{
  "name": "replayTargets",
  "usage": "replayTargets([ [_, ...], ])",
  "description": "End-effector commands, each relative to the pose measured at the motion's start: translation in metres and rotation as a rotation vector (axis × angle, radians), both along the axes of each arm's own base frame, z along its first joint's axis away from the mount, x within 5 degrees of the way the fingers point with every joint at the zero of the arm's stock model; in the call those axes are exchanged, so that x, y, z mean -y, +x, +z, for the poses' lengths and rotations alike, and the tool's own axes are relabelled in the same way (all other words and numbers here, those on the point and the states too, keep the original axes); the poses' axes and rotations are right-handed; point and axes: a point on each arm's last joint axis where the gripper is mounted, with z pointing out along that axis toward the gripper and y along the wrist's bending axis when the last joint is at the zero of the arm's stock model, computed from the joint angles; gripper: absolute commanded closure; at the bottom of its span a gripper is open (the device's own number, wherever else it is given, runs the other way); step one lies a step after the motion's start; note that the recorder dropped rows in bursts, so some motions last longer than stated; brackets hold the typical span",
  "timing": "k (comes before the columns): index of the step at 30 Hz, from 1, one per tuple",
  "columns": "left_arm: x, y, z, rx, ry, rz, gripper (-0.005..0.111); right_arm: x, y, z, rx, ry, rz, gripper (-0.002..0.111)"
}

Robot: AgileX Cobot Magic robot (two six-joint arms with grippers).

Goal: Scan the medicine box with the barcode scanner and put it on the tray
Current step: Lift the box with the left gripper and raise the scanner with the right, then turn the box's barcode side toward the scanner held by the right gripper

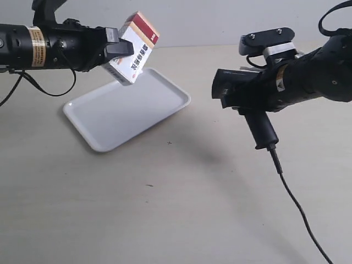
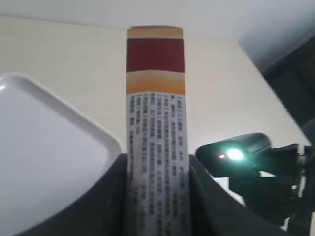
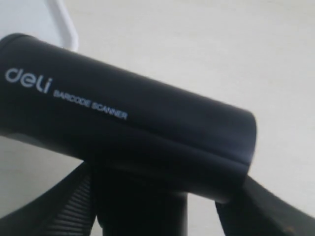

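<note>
Left gripper [image 1: 120,50] is pinching the box [image 1: 138,39] by its plain end, pads on the broad faces. It's holding the box tilted up in the air by the tray [image 1: 104,124], not touching it. The box is looking like a light, hollow carton with thin card walls, so a hard squeeze is probably going to dent it. The glossy print may be making it a bit slippery too. Gripping low across the thin side, like now, seems sensible.

Over to the right, the right gripper [image 1: 247,102] is clamping the scanner [image 1: 231,82] at the top of its handle, head pointing at the box. The cable [image 1: 297,203] is trailing out of frame. The scanner's window is glowing in the left wrist view.

The barcode isn't showing anywhere, and the box's gripped end is hiding between the fingers [image 2: 110,201]. Whether the beam is landing on the box can't be told.
</note>
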Motion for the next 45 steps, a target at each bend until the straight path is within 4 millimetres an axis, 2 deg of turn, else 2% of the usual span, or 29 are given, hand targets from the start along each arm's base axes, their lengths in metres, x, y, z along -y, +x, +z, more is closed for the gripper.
replayTargets([
  [1,-0.008,0.003,-0.01,-0.109,-0.137,-0.03,0.107,-0.016,-0.004,0.009,0.076,0.087,0.073,0.108],
  [5,-0.009,0.009,-0.026,-0.223,-0.264,-0.008,0.107,-0.017,-0.003,0.009,0.081,0.097,0.074,0.108],
  [9,-0.002,0.008,-0.028,-0.277,-0.424,-0.075,0.107,-0.022,0.0,-0.009,0.06,0.105,0.089,0.108],
  [12,-0.003,0.01,-0.03,-0.284,-0.436,-0.052,0.107,-0.022,0.0,-0.012,0.046,0.103,0.081,0.108],
  [18,-0.022,0.018,-0.029,-0.281,-0.462,0.01,0.107,-0.032,-0.008,-0.013,0.031,0.09,0.109,0.108],
  [23,-0.031,0.017,-0.026,-0.295,-0.5,-0.022,0.107,-0.033,-0.007,-0.012,0.042,0.105,0.115,0.108],
  [33,-0.033,0.015,-0.03,-0.331,-0.492,-0.018,0.107,-0.034,-0.006,-0.01,0.051,0.116,0.118,0.108],
  [45,-0.035,0.014,-0.033,-0.371,-0.562,0.038,0.107,-0.034,-0.006,-0.014,0.052,0.095,0.139,0.108],
])
